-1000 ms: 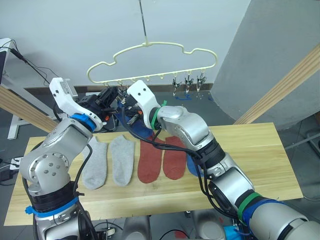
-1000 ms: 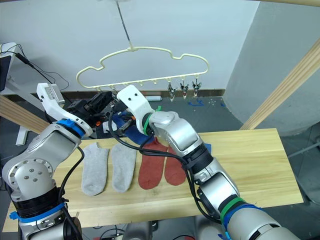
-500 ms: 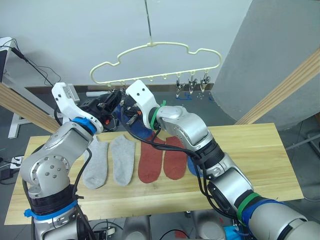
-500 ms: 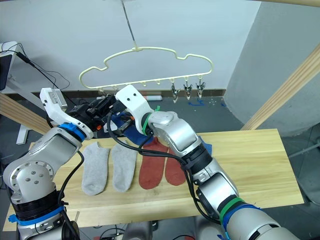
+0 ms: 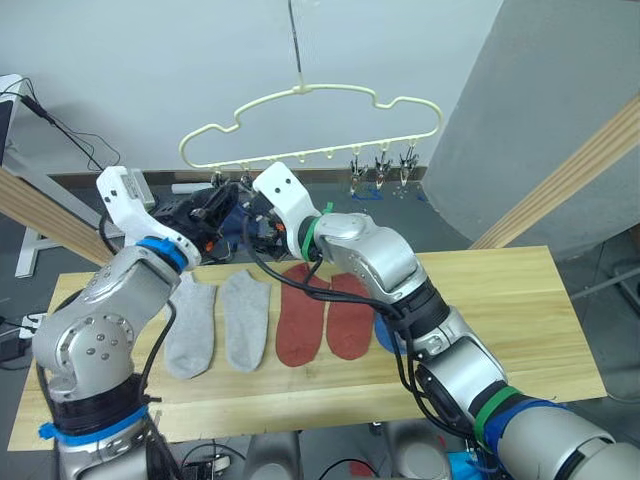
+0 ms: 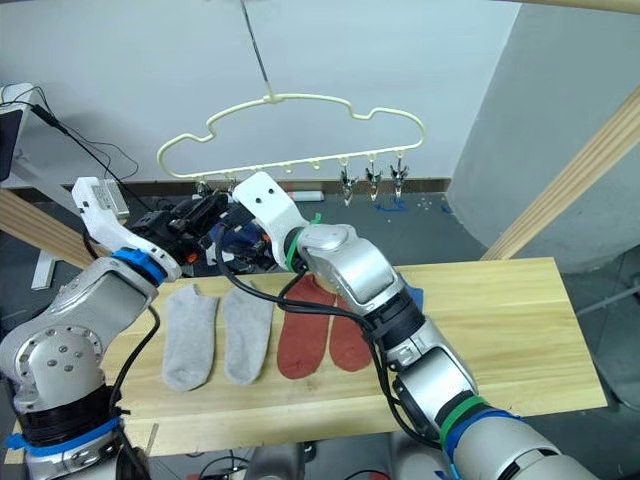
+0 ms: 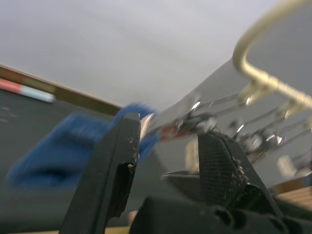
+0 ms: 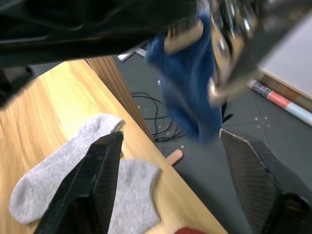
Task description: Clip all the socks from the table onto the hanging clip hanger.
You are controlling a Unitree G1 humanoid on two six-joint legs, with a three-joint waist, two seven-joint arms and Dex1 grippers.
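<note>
Desk (image 5: 500, 300) carrying grey and red socks (image 5: 245, 320). Clip hanger (image 5: 310, 125) hanging above far edge. Blue sock (image 8: 192, 87), limp and light, dangling at leftmost clips; best pinching cuff. Left pincer (image 7: 168, 161) and right pincer (image 8: 170, 180) both gaping, released.

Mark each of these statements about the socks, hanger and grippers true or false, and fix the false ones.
1. Two grey socks lie side by side on the table. True.
2. The red socks hang from the hanger. False: they lie flat on the table, beside the grey pair.
3. A blue sock is up off the table near the hanger's clips. True.
4. The right gripper is shut on a grey sock. False: its fingers stand wide apart, with the grey socks lying on the table beyond them.
5. The left gripper is open. True.
6. The hanger lies on the table. False: it hangs above the table's far edge.
</note>
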